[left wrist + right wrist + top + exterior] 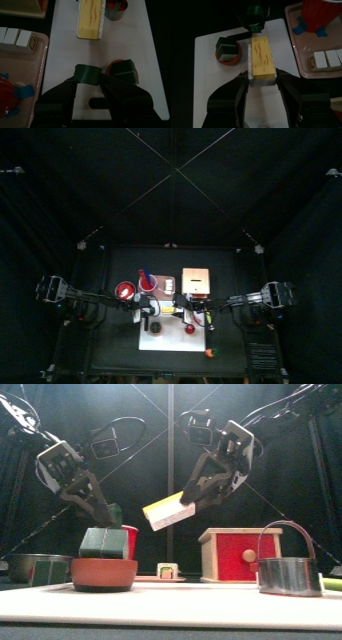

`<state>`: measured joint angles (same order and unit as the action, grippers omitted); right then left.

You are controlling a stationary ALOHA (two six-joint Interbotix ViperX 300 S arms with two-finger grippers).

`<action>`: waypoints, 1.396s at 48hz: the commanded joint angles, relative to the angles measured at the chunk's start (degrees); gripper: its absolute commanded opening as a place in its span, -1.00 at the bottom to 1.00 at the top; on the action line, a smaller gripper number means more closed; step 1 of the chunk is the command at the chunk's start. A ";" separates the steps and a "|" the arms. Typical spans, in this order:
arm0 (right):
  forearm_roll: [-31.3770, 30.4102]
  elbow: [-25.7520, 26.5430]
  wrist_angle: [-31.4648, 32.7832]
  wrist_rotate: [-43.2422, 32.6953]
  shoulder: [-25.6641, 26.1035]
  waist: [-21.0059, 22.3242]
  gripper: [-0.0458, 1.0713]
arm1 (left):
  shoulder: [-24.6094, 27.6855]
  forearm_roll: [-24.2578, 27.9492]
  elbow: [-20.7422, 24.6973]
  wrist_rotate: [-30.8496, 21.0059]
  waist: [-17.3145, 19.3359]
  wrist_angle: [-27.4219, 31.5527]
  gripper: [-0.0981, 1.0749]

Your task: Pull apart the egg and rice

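At the table's front edge: a metal pot (pixel 286 575) with a bail handle stands at the right, a brown bowl (pixel 103 575) left of centre, and farther back, a grey metal bowl at the far left.
Bowl contents: a dark green block (pixel 99 542) sits in the brown bowl, rising above its rim.
Just behind, middle: a small white piece (pixel 167 571) lies on a low dish between the bowl and a red box (pixel 241 552) with a pale wooden frame.
Tray: a pinkish tray (pixel 41 55) beside the white mat holds white pieces and a red cup (pixel 319 12).
Task's thing: the egg-and-rice block (pixel 262 55), yellow on top with a white layer beneath, is up in the air and tilted, above the small white piece, clear of the table.
Right gripper (pixel 262 76): clamped on one end of the egg-and-rice block, one jaw on either side.
Left gripper (pixel 88 81): jaws spread wide, grasping a dark green piece (pixel 87 74) between them, above the brown bowl, near the free end of the block.
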<state>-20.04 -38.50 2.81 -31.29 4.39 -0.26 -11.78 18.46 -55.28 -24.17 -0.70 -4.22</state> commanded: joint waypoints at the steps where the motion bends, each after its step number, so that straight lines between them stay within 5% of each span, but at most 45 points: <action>1: 0.18 0.53 -0.18 0.18 2.46 0.00 0.16 | -0.70 -0.44 0.53 0.00 -0.09 -0.35 0.49; 42: 1.05 -0.97 -0.18 0.18 2.81 0.09 0.16 | 6.86 -6.33 2.37 0.18 2.02 7.38 0.53; 57: 1.76 -1.32 -0.18 0.18 2.72 0.00 0.16 | 6.59 -6.33 2.55 0.18 2.20 7.47 0.84; 67: 2.11 -1.67 -0.18 0.18 2.81 0.00 0.16 | 5.54 -6.15 2.55 0.18 2.20 7.47 0.87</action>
<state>-18.02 -41.22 2.90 -31.20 5.54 -0.26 -5.19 12.13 -53.88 -24.08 1.32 3.43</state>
